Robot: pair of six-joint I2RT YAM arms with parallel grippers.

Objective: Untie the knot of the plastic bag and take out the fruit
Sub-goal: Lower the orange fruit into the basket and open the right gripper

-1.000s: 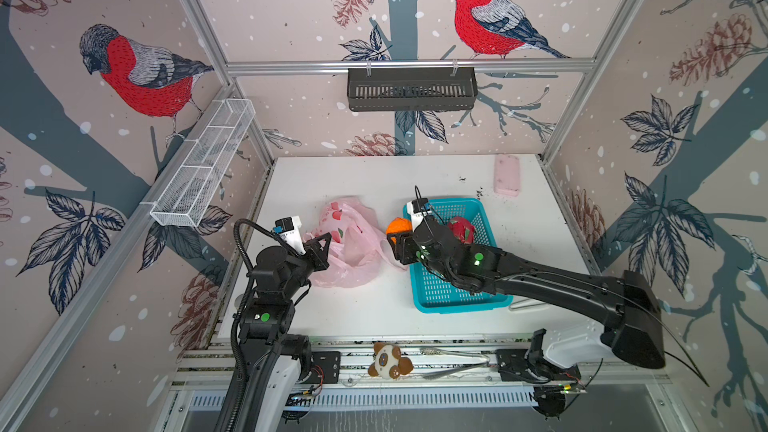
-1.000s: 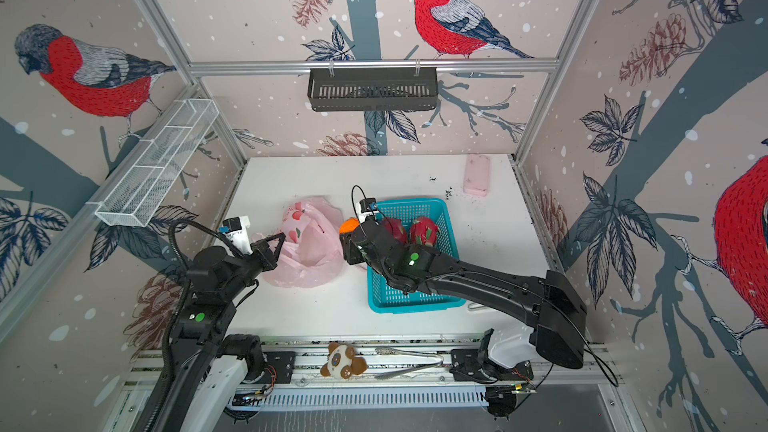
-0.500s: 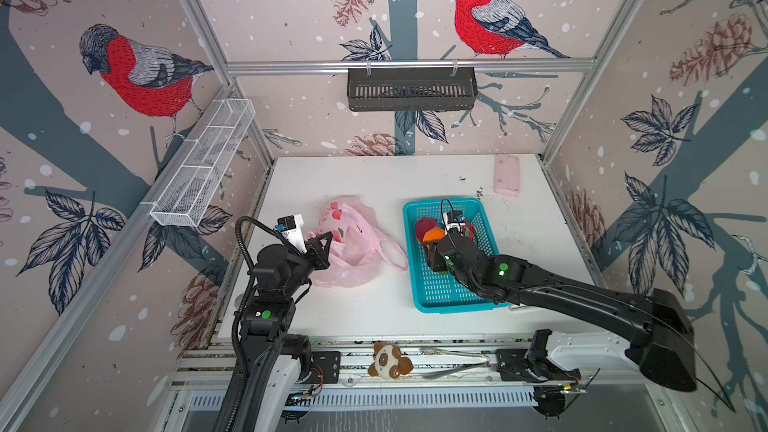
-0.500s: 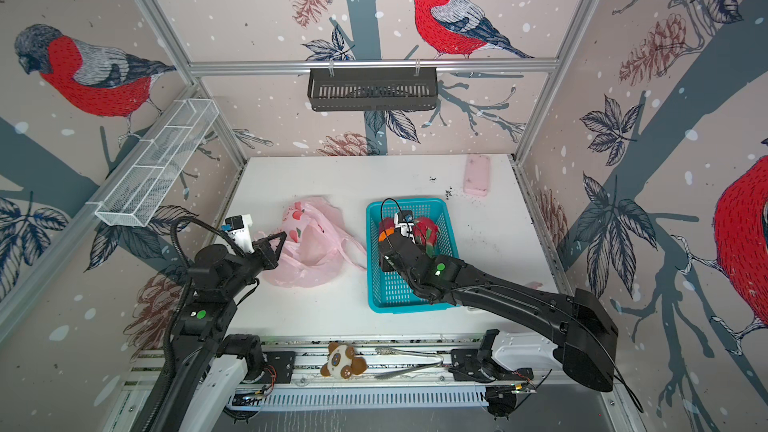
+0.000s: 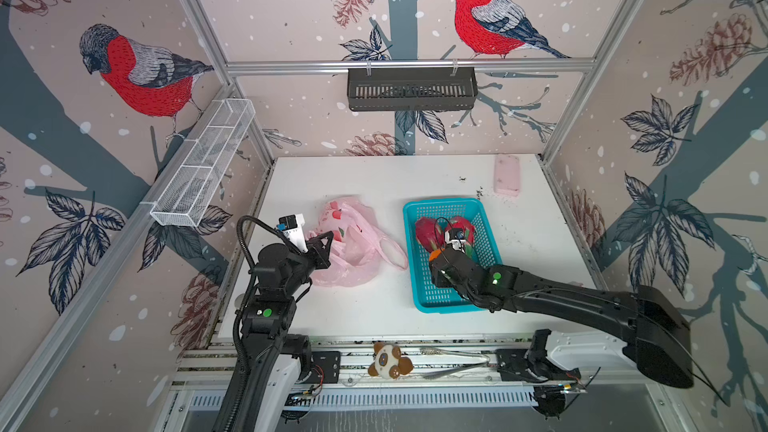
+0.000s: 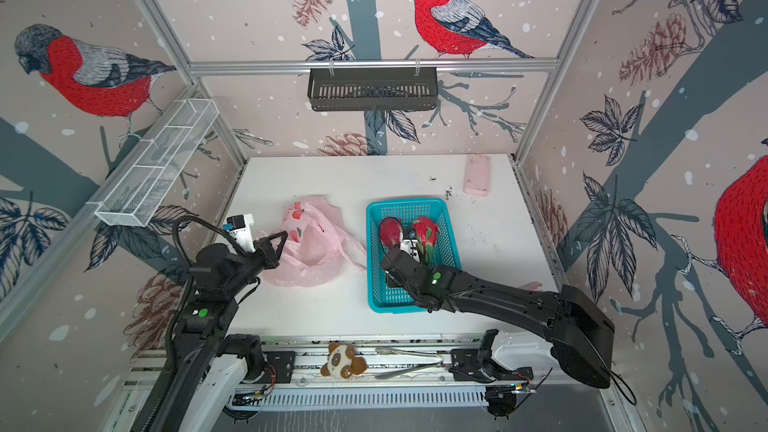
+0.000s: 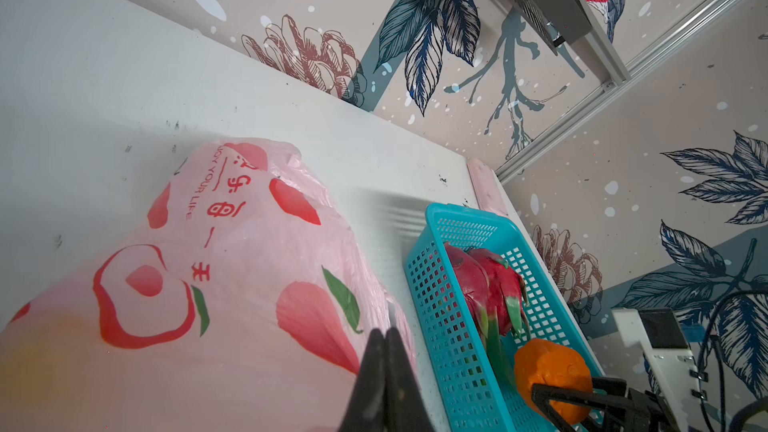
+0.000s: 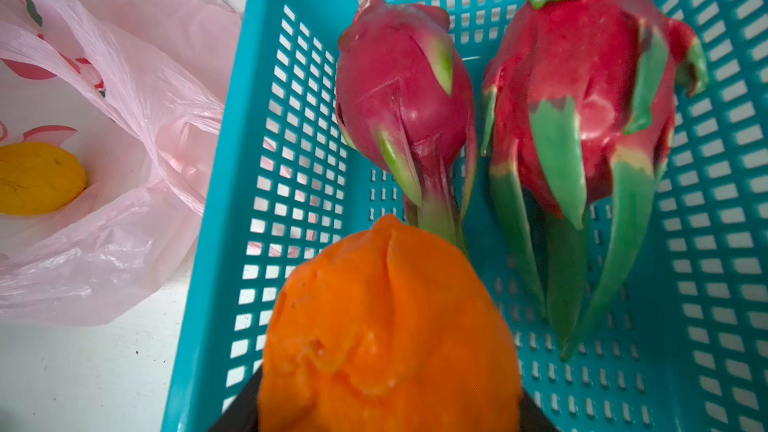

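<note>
the right pincer (image 7: 552, 396), gripping the orange (image 8: 386, 326), has carried it from beside the bag (image 5: 353, 257) to over the basket (image 5: 440, 202), close to the two dragon fruits (image 8: 403, 101) inside. the left pincer (image 7: 384, 338) stays closed on the bag's edge, left of the basket. the yellow fruit (image 8: 37, 178) is still in the bag on the surface (image 5: 374, 176), so it looks like the last to fetch.

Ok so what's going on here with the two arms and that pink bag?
The right gripper holds the orange fruit just above the blue basket, where two dragon fruits already lie. The left gripper is shut on the edge of the plastic bag, which lies open on the table. A yellow fruit sits inside it, not yet taken out.
</note>
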